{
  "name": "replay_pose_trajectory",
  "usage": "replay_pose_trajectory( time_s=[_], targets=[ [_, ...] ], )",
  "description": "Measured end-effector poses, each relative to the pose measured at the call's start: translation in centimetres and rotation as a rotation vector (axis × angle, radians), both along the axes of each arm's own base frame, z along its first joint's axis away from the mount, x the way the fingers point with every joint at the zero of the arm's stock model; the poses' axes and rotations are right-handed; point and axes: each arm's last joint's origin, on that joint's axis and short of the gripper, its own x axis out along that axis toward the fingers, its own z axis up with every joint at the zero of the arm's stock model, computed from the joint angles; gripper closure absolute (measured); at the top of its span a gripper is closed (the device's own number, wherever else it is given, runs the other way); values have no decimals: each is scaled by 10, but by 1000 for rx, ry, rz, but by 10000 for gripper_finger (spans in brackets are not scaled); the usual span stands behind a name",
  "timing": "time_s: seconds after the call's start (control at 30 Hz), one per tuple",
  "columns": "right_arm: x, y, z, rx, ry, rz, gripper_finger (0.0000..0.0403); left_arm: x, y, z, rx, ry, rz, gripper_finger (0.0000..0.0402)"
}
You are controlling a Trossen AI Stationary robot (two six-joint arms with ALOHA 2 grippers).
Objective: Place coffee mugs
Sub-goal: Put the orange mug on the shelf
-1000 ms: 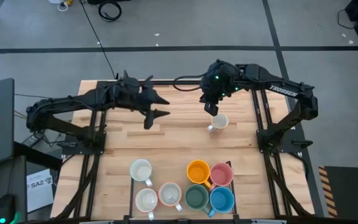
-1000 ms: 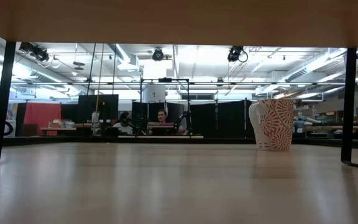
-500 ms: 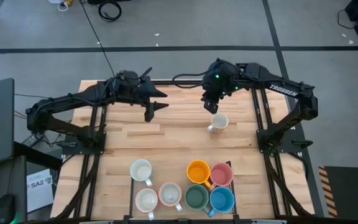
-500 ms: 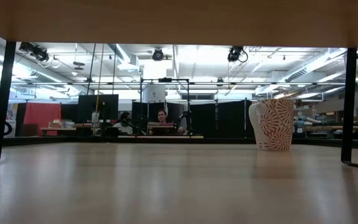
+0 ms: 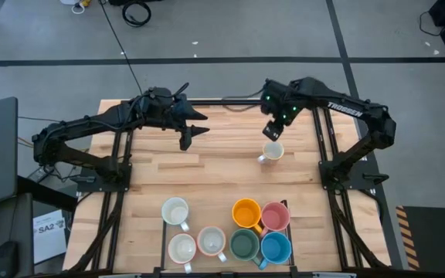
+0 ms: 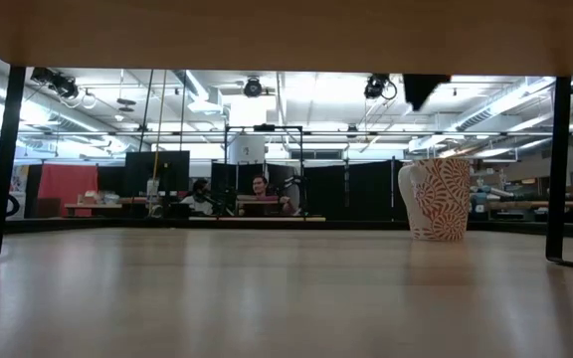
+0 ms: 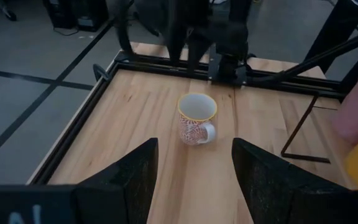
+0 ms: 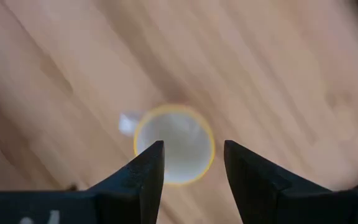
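Note:
A patterned red-and-white coffee mug with a yellow rim point(image 5: 272, 151) stands upright on its base on the far right part of the wooden table point(image 5: 207, 177); it also shows in the low view point(image 6: 436, 199) and the left wrist view point(image 7: 196, 118). My right gripper point(image 5: 273, 130) hangs open above it, pointing down, with the mug point(image 8: 174, 152) seen between its fingers and no touch showing. One dark fingertip point(image 6: 424, 89) dips into the low view. My left gripper point(image 5: 195, 133) waits open over the far left-middle of the table.
Several more mugs stand in a group at the near edge: three white point(image 5: 175, 211), point(image 5: 181, 248), point(image 5: 211, 242), orange point(image 5: 246, 212), pink point(image 5: 275, 216), green point(image 5: 244, 245), blue point(image 5: 275, 247). A thin black wire frame point(image 7: 303, 127) borders them. People sit in the room behind.
My right gripper has come down toward the patterned mug and tipped to point more steeply downward; a fingertip now enters the low view from above. My left gripper has swung a little toward the table's far edge. The mug has stayed where it was.

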Motion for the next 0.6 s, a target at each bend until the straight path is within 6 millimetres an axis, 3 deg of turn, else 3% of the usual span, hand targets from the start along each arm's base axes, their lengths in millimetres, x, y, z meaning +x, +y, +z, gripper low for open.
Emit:
replay_pose_trajectory(
  time_s=[0.27, 0.6],
  targets=[
    [-8, 1, -51, 55, 152, -9, 231, 0, 0, 0, 0, 0, 0, 189],
    [-14, -7, -85, 43, 187, -47, 231, 0, 0, 0, 0, -1, 0, 189]
  ],
)
